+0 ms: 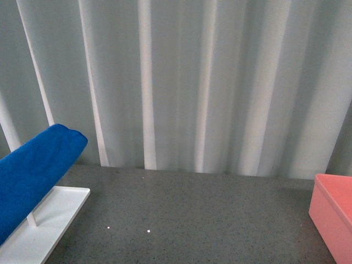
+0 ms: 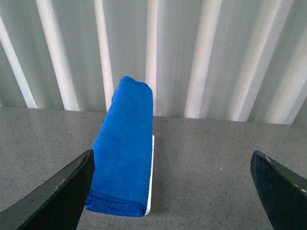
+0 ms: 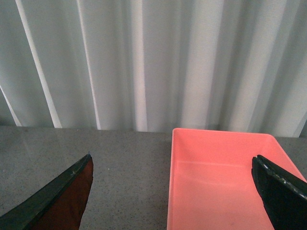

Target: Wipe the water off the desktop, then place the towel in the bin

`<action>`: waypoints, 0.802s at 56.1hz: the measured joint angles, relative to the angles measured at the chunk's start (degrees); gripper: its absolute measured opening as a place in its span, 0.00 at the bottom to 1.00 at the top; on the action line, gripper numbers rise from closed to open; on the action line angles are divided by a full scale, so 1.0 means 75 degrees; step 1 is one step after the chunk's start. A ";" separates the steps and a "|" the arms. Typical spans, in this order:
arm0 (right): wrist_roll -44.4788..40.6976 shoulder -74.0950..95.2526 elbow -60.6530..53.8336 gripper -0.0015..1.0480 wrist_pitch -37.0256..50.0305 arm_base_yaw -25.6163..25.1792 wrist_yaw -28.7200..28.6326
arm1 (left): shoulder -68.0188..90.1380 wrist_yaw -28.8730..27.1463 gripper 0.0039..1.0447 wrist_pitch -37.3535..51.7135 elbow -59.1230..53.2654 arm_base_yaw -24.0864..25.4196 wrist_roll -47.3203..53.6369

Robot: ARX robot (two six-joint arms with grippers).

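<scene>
The towel (image 1: 33, 176) sits at about 8 o'clock in your front view. It is bright blue and thickly folded, draped on the white rack (image 1: 52, 217), raised above the rack's flat base and off the bench (image 1: 192, 220). The bin (image 1: 335, 217), salmon pink, stands on the bench at about 4 o'clock, cut off by the frame edge and well apart from the towel. Between them the dark speckled bench lies open, with two tiny bright specks (image 1: 149, 231) near 6 o'clock; you cannot tell whether they are water or glints. A pale pleated curtain (image 1: 220, 82) fills the background from 9 through 3 o'clock.

On the left wrist camera, your left end effector (image 2: 171, 154) is spread wide and holds nothing. The towel (image 2: 123, 153) is ahead of it, close beside one of its dark fingers (image 2: 57, 196), and whether they touch is unclear. On the right wrist camera, your right end effector (image 3: 171, 159) is likewise spread wide and empty. The bin (image 3: 216, 191) is ahead of it with its inside showing bare.
</scene>
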 joint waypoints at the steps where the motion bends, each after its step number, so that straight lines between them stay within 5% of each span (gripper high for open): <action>1: 0.0000 0.0000 0.0000 0.93 0.0000 0.0000 0.0000 | 0.0000 0.0000 0.94 0.0000 0.0000 0.0000 0.0000; 45: 0.0000 0.0000 0.0000 0.93 0.0000 0.0000 0.0000 | 0.0000 0.0000 0.94 0.0000 0.0000 0.0000 0.0000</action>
